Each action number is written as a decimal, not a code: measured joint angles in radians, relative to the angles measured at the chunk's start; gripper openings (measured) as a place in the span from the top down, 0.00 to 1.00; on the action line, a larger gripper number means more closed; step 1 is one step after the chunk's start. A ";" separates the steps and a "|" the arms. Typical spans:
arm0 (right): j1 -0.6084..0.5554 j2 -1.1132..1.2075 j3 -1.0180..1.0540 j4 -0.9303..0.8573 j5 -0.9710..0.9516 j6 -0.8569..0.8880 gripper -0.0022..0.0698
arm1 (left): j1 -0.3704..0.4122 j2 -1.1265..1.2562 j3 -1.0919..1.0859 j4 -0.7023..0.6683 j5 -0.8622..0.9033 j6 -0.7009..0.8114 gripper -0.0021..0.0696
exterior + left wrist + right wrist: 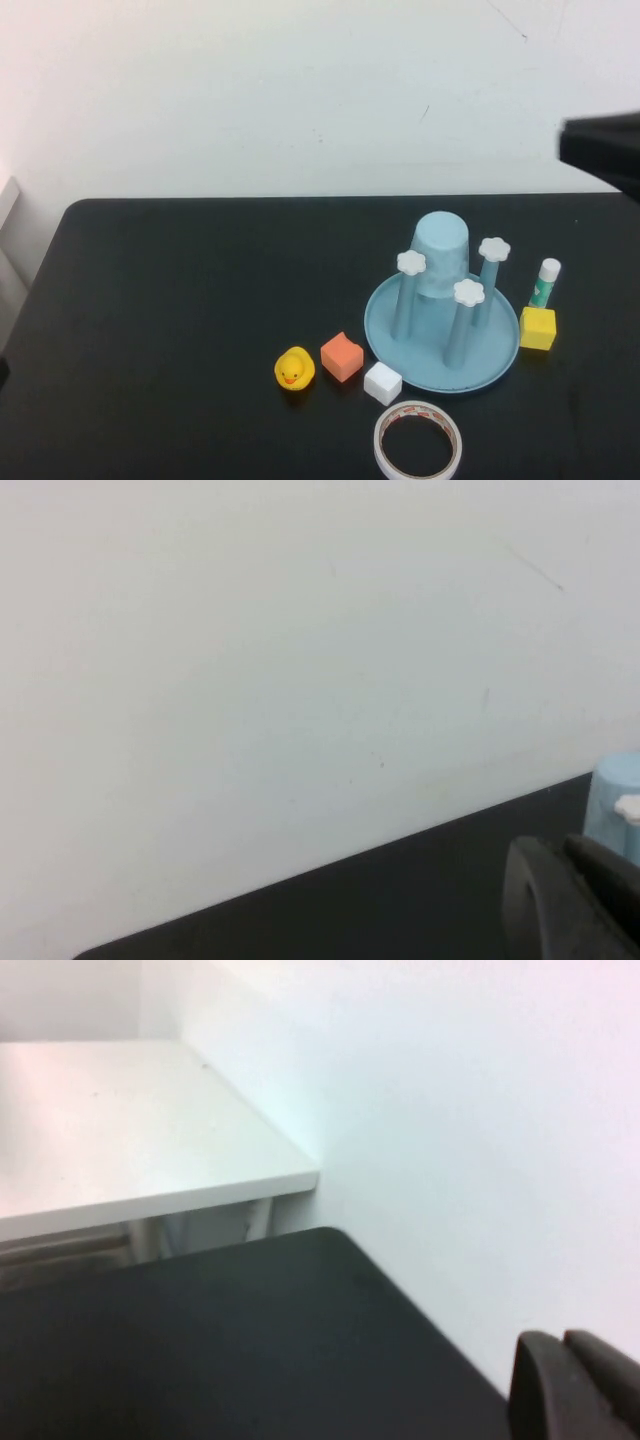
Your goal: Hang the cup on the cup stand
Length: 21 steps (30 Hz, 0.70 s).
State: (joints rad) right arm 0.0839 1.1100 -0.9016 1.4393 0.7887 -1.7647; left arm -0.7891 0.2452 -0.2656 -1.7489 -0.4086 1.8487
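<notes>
The cup [440,250] sits upside down over the far post of the cup stand [442,352], which stands on the black desk [180,320] toward its right side. The right gripper [575,1385] is raised off to the right, well clear of the stand, its jaws together on nothing. The left gripper [570,900] hangs at the left, away from the objects, jaws together and empty. A duck [294,369], orange block [342,357], white block [383,383] and tape roll [418,441] lie near the stand's front.
</notes>
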 joint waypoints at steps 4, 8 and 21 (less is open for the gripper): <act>-0.001 -0.176 0.113 0.000 -0.028 -0.004 0.97 | 0.000 -0.017 0.024 -0.009 -0.005 0.013 0.97; -0.001 -0.339 0.196 0.000 -0.048 -0.004 0.97 | 0.000 -0.017 0.032 -0.011 -0.001 0.015 0.97; -0.001 -0.705 0.354 -0.079 -0.056 -0.002 0.97 | 0.000 -0.019 0.033 -0.011 0.001 0.019 0.97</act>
State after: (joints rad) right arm 0.0833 0.4047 -0.5473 1.3607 0.7323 -1.7667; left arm -0.7891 0.2266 -0.2327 -1.7600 -0.4074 1.8681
